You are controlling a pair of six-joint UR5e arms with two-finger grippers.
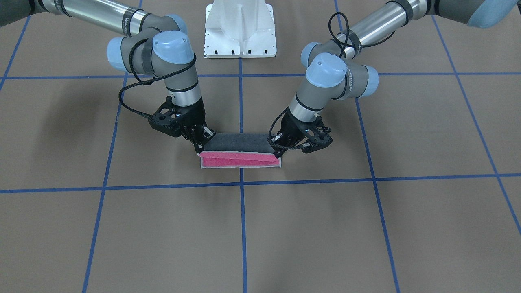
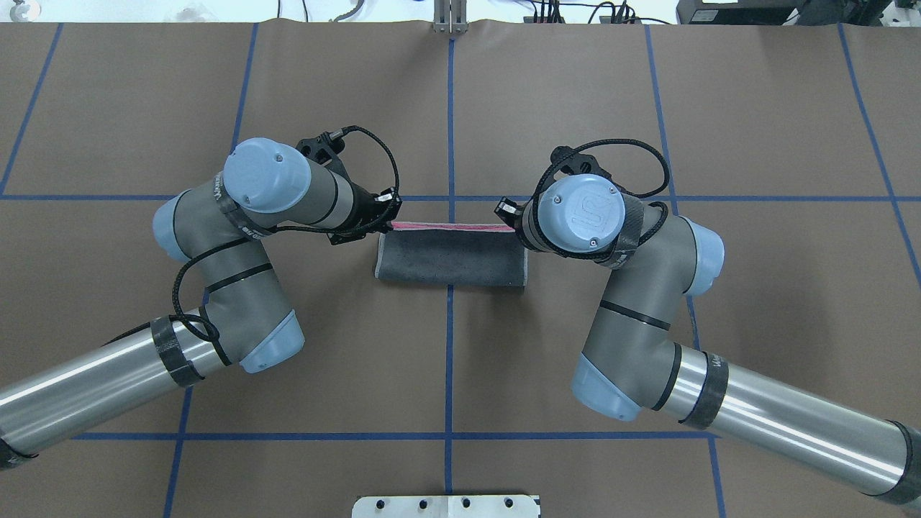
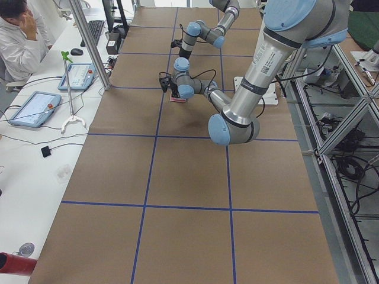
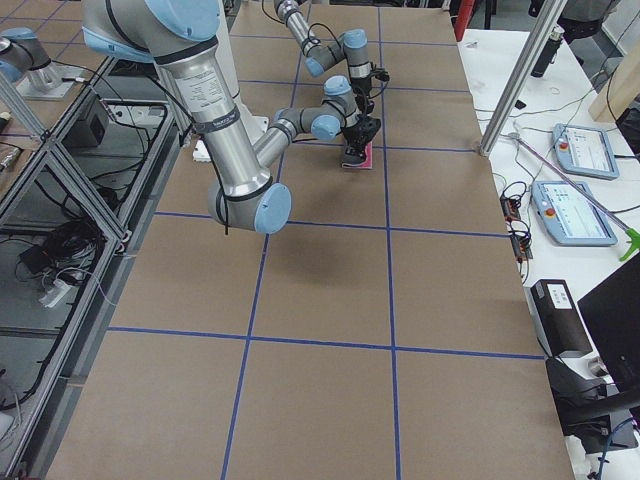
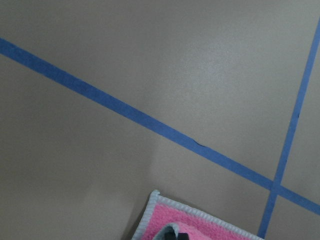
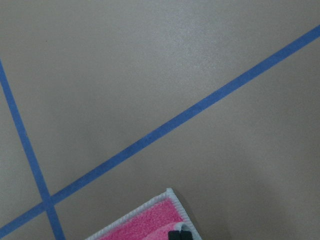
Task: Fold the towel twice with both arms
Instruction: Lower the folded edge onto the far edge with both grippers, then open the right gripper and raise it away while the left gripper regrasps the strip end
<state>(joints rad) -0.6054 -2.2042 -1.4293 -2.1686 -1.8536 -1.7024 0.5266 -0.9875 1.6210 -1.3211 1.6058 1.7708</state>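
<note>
- I'm seeing the left gripper [image 1: 279, 151] pinching one corner of the towel [image 1: 240, 142] and the right gripper [image 1: 200, 147] pinching the other.
- The towel is stretching between the two claws, its grey face arching over the pink.

We look across a brown-papered tabletop [image 2: 755, 108] ruled into large squares by blue tape lines [image 2: 450, 360]. Along its far long edge runs a white bench [image 3: 23, 183] carrying two tablet-like control pendants [image 3: 31, 108], a keyboard [image 3: 95, 29] and a mouse [image 3: 76, 51]. A person in a white coat [image 3: 21, 44] is near the corner there, hand raised to the head. An aluminium post [image 3: 89, 44] rises at that edge. Beyond the opposite long edge we see open metal framing [image 3: 309, 103] with cables [image 3: 352, 139] tangled below. The light is even, the shadows soft.
</note>
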